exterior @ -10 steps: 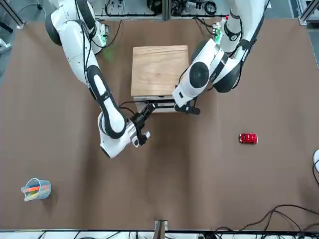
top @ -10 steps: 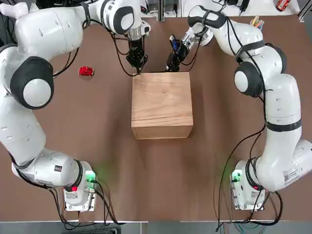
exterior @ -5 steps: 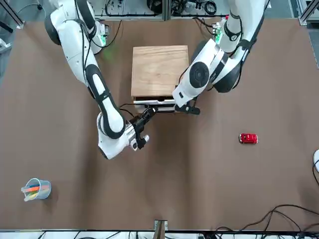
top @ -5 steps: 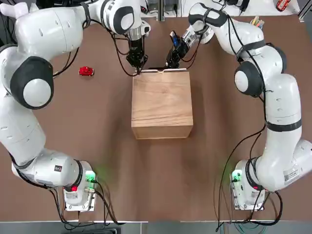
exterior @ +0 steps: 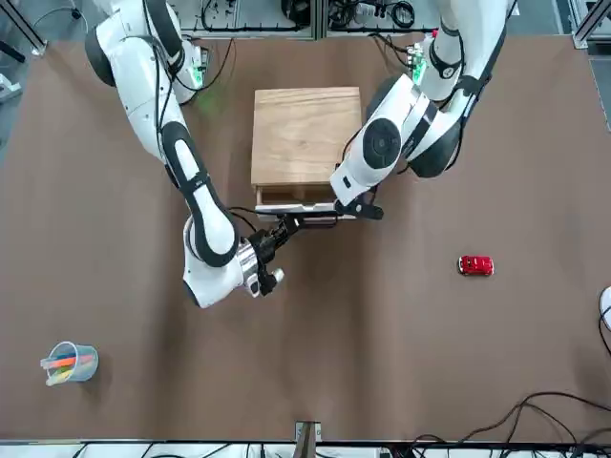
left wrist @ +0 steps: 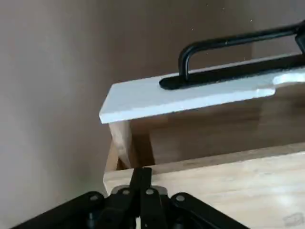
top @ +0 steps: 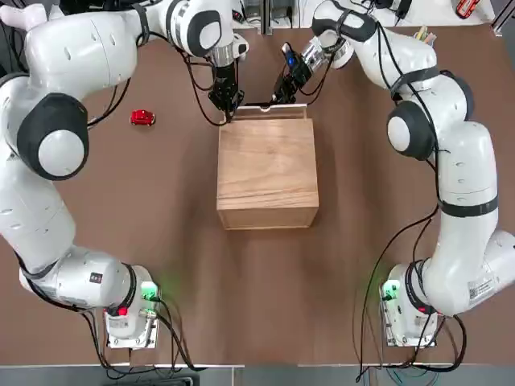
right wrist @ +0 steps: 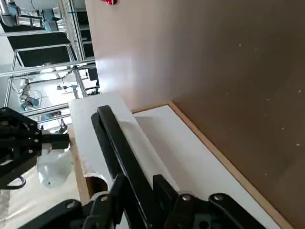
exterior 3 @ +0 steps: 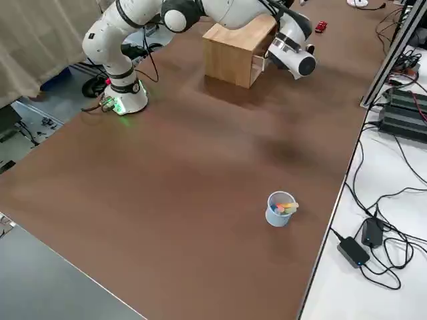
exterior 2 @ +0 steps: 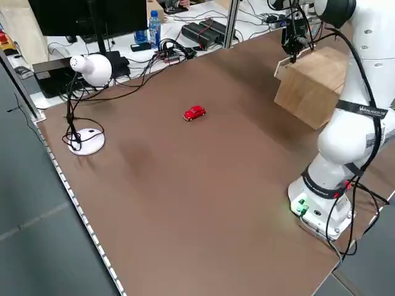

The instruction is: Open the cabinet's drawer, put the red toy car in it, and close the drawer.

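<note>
The light-wood cabinet stands mid-table, and its drawer sticks out a short way on the far side. My right gripper is shut on the drawer's dark handle, seen close in the right wrist view. My left gripper is shut with nothing in it; its fingertips rest against the cabinet's top far corner beside the pale drawer front. The red toy car lies on the table off to the robot's left of the cabinet, apart from both grippers.
A small cup of coloured pens stands near the table's far right corner. A white desk lamp and cables sit on the table near its far left corner. Brown tabletop surrounds the cabinet.
The drawer has slid out of the cabinet toward the far side as my right gripper drew back with the handle. My left gripper has stayed at the cabinet's corner.
</note>
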`<control>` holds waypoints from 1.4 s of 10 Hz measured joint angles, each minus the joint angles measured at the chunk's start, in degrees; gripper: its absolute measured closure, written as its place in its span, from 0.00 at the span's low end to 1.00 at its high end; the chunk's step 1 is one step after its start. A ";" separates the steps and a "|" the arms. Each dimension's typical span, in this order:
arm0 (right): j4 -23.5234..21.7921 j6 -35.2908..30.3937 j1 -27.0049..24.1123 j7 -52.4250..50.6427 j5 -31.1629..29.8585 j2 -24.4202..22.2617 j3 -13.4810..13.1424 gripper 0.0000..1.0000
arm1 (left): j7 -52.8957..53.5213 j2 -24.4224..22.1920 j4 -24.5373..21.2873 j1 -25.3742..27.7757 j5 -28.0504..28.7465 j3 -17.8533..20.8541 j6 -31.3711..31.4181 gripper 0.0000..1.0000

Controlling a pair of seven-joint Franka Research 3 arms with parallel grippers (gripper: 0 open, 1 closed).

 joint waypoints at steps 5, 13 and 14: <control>0.71 5.33 -0.52 0.57 3.11 0.01 -0.17 0.69 | 0.00 0.00 0.00 0.00 0.00 0.00 0.00 0.97; 0.93 10.21 -0.46 0.61 4.49 0.07 -0.05 0.69 | 0.00 0.00 0.00 0.00 0.00 0.00 0.00 0.97; 0.95 10.81 -0.46 0.68 5.12 0.09 -0.05 0.69 | 0.00 0.00 0.00 0.00 0.00 0.00 0.00 0.97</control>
